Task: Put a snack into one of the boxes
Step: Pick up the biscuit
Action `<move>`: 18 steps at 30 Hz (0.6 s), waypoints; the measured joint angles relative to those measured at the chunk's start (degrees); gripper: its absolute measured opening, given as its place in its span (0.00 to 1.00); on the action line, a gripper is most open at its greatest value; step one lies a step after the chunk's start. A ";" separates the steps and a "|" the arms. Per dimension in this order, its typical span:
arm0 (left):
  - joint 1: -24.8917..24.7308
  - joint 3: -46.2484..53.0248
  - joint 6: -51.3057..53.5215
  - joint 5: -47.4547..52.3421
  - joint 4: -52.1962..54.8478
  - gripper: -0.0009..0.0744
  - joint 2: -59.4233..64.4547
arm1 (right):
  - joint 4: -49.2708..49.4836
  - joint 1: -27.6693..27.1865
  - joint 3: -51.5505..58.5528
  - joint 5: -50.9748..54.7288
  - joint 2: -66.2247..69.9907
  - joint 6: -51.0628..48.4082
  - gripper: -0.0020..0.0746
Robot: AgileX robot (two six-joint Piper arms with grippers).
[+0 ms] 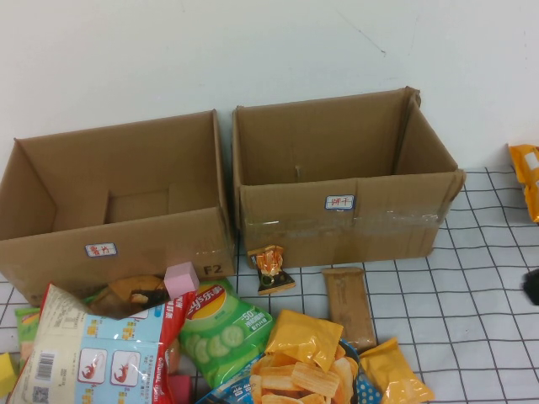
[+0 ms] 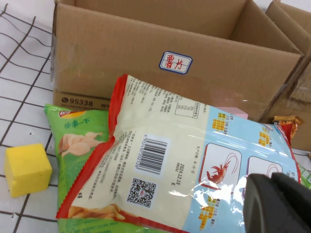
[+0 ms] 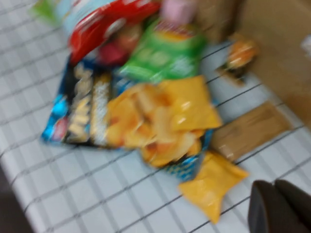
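Two open cardboard boxes stand side by side, the left box [image 1: 118, 244] and the right box [image 1: 337, 227]. A heap of snacks lies in front of them. It includes a red, white and blue shrimp-chip bag [image 1: 93, 349], a green chip bag [image 1: 221, 328], yellow packets [image 1: 305, 338] and a brown bar [image 1: 349, 307]. My left gripper [image 2: 279, 204] is shut and empty well up in front of the shrimp-chip bag [image 2: 194, 155], away from the left box [image 2: 146, 63]. It does not show in the high view. My right gripper [image 3: 282, 206] is shut and empty over the table near a yellow packet [image 3: 211, 182]. It shows at the right edge of the high view [image 1: 532, 286].
A yellow cube [image 2: 26, 169] and a second green bag [image 2: 77, 136] lie beside the shrimp-chip bag. A pink cube [image 1: 181, 279] and a small orange candy [image 1: 271, 268] sit against the boxes. An orange packet [image 1: 526, 177] lies at the far right. The checked cloth [image 1: 480, 337] is bare at the right.
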 joint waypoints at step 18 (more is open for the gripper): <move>0.00 0.00 0.00 0.22 0.00 0.01 0.00 | -24.78 27.65 -26.64 4.73 35.44 11.68 0.03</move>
